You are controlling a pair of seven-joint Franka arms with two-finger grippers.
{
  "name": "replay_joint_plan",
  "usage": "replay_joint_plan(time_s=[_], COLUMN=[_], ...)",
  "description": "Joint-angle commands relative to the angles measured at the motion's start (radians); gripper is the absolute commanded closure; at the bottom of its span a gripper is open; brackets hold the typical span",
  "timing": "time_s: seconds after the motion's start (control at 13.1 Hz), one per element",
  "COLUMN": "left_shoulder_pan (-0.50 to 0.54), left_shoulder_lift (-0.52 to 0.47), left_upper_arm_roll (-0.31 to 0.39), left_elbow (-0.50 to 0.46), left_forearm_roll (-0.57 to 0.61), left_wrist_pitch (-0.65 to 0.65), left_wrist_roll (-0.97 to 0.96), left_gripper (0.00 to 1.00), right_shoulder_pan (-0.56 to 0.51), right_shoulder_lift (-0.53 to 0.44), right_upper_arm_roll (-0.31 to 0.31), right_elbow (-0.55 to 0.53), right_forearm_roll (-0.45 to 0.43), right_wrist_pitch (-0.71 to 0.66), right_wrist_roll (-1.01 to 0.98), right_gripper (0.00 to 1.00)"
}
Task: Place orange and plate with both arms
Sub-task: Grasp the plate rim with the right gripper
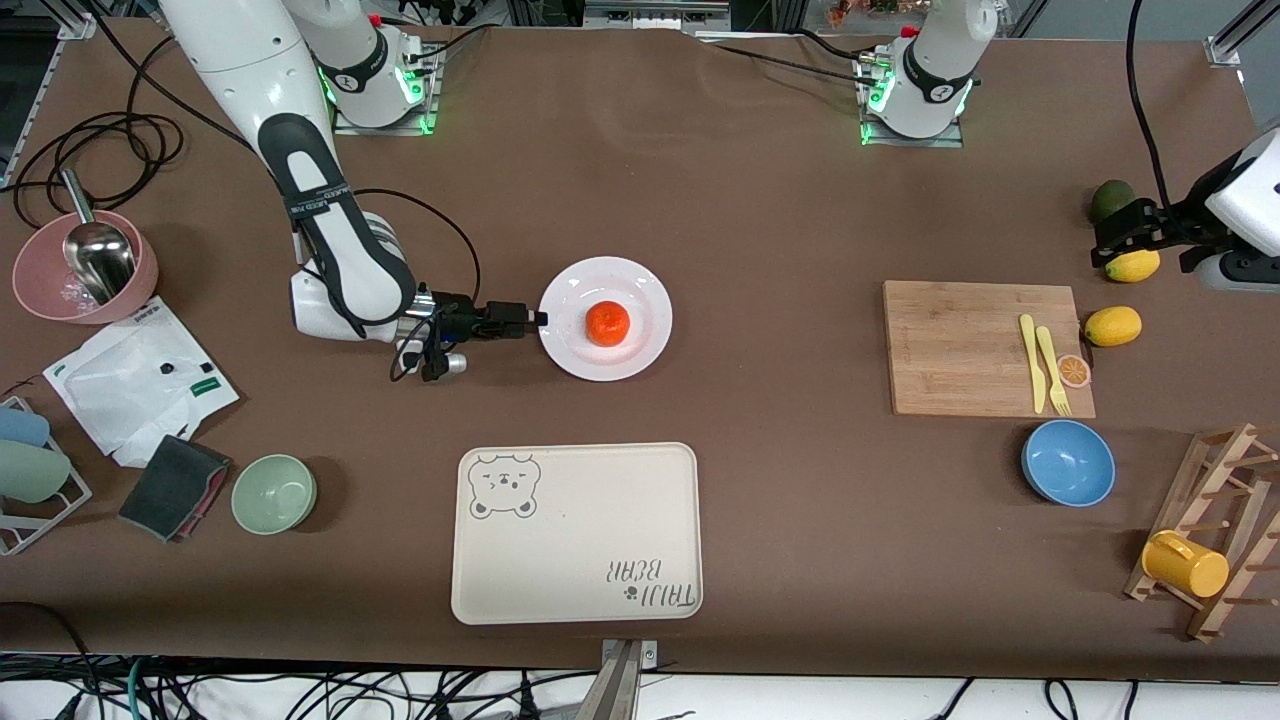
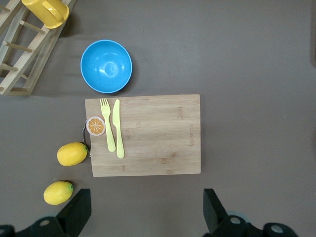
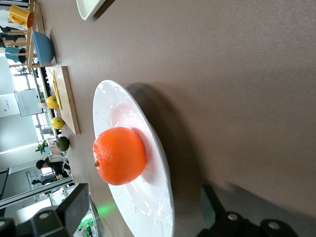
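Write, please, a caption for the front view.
Right gripper open at the plate rim, orange on it; left gripper waits above lemon.

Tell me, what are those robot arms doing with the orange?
The orange sits in the middle of the white plate. The right gripper is low at the plate's rim, fingers open on either side of it, not gripping yet. The left gripper hangs open over the lemons at the left arm's end of the table, holding nothing.

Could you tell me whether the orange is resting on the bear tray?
No, the orange sits in the white plate.
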Motion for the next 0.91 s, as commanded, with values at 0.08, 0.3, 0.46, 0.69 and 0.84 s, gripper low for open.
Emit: replay_joint_plan(time_s=[0.08, 0.3, 0.46, 0.69, 0.84], left_shoulder_pan=[-0.005, -0.007, -0.005, -0.005, -0.005], left_shoulder_lift=[0.002, 0.002, 0.002, 0.002, 0.002], left_upper_arm_roll=[0.001, 0.0, 0.001, 0.0, 0.001], left_elbow=[0.019, 0.019, 0.019, 0.019, 0.019], left_forearm_roll=[0.015, 0.017, 0.017, 0.017, 0.017], left_wrist_pitch=[-0.05, -0.05, -0.05, -0.05, -0.05], left_wrist_roll=[0.022, 0.022, 0.022, 0.022, 0.022], left_gripper=[0.0, 0.0, 0.0, 0.0, 0.0], right_shoulder_pan=[0.026, 0.031, 0.033, 0.034, 0.034], right_shoulder_lift=[0.029, 0.036, 0.039, 0.044, 0.044], right_upper_arm_roll=[0.001, 0.001, 0.001, 0.001, 0.001], right_elbow=[0.032, 0.031, 0.029, 0.031, 0.032], right_forearm_roll=[0.053, 0.055, 0.055, 0.055, 0.055], right_wrist_pitch=[0.019, 0.019, 0.019, 0.021, 0.025], right_wrist_roll=[-0.019, -0.021, -0.05, -0.053, -0.055], right_gripper=[0.0, 0.03, 0.14, 0.31, 0.41])
